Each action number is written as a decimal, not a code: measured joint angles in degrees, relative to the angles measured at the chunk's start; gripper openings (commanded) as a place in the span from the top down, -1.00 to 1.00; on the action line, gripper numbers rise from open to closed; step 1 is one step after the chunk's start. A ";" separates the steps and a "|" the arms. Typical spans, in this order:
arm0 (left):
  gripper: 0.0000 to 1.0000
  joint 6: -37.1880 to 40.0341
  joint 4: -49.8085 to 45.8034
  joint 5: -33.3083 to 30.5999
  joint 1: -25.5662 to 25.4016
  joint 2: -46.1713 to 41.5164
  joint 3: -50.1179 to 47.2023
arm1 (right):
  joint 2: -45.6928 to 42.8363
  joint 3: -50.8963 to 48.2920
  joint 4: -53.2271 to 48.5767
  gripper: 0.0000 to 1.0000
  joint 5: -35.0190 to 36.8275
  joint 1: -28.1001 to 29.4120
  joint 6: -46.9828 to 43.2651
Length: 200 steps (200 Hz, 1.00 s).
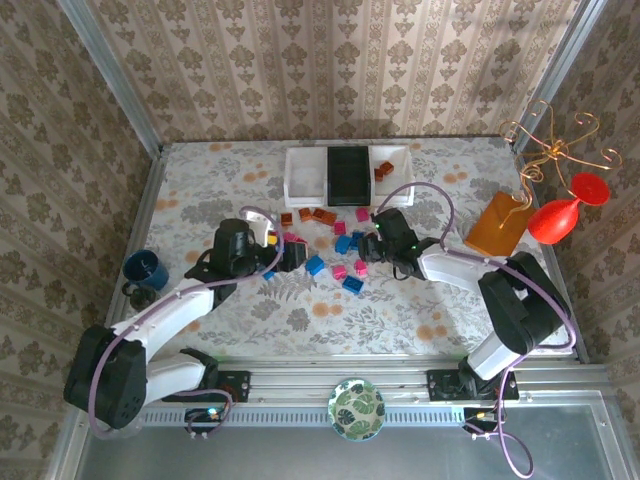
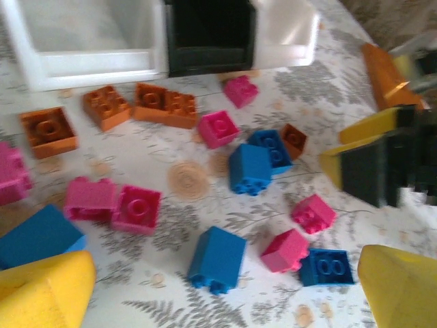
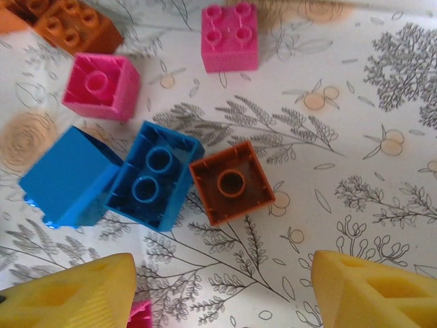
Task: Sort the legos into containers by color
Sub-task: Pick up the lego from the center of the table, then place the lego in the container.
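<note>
Blue, pink and brown-orange legos [image 1: 335, 245] lie scattered on the patterned table in front of the containers: a white tray [image 1: 303, 172], a black tray [image 1: 349, 176] and a second white tray [image 1: 398, 160] holding brown-orange bricks [image 1: 383, 172]. My left gripper [image 1: 293, 256] is open at the left of the pile; in its wrist view a blue brick [image 2: 217, 260] lies on its side just beyond the open gripper [image 2: 225, 294]. My right gripper [image 1: 366, 247] is open at the right of the pile, empty. Just beyond that gripper [image 3: 222, 294] an upturned orange brick [image 3: 232, 182] touches a blue one [image 3: 153, 174].
A dark blue cup [image 1: 145, 270] stands at the left. A large orange-brown block [image 1: 497, 222], a red goblet [image 1: 560, 215] and a gold wire stand [image 1: 550, 150] occupy the right side. A green patterned plate [image 1: 357, 408] sits on the near rail.
</note>
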 measured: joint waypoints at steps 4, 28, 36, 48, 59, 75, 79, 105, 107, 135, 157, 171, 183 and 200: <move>-0.99 0.04 0.20 0.26 -0.48 0.15 0.00 | 0.37 0.11 -0.07 -0.34 0.04 0.00 -0.15; -0.99 0.68 0.09 1.18 -4.13 1.62 0.57 | 4.74 2.40 -0.48 -0.24 1.29 0.00 -1.16; -1.00 0.92 0.07 1.18 -4.90 1.90 0.74 | 6.10 3.19 -0.50 -0.23 1.66 0.00 -1.29; -1.00 1.18 0.02 1.11 -5.42 1.99 0.87 | 7.87 4.20 -0.55 -0.21 2.21 -0.07 -1.53; -1.00 1.22 0.09 1.09 -5.42 1.99 1.05 | 9.14 5.05 -0.55 -0.20 2.60 -0.28 -1.86; -1.00 1.22 0.13 0.96 -5.40 1.99 1.09 | 11.06 6.67 -0.48 -0.19 2.78 -0.72 -2.27; -1.00 1.22 0.11 0.94 -5.42 1.99 1.09 | 11.54 7.13 -0.48 -0.18 2.80 -0.87 -2.34; -1.00 1.22 0.11 0.87 -5.42 1.97 1.09 | 13.92 9.46 -0.31 -0.06 2.78 -2.08 -2.69; -1.00 1.22 0.11 0.83 -5.42 1.97 1.09 | 14.14 9.68 -0.26 -0.05 2.78 -2.21 -2.80; -1.00 1.27 0.09 0.17 -5.42 1.42 1.09 | 15.89 11.54 -0.17 0.22 2.69 -3.30 -3.10; -1.00 1.38 0.09 -0.46 -5.42 0.70 1.09 | 15.85 11.67 -0.11 0.35 2.47 -3.69 -2.97; -1.00 1.38 0.09 -0.98 -5.40 0.57 1.09 | 15.39 11.54 -0.15 0.39 1.33 -4.31 -2.49; -1.00 1.38 0.09 -1.44 -5.40 0.57 1.09 | 13.97 10.71 0.09 0.39 -1.01 -5.16 -1.79; -0.99 1.38 0.09 -1.90 -5.42 0.57 1.09 | 10.23 8.85 1.14 0.41 -4.52 -8.00 0.26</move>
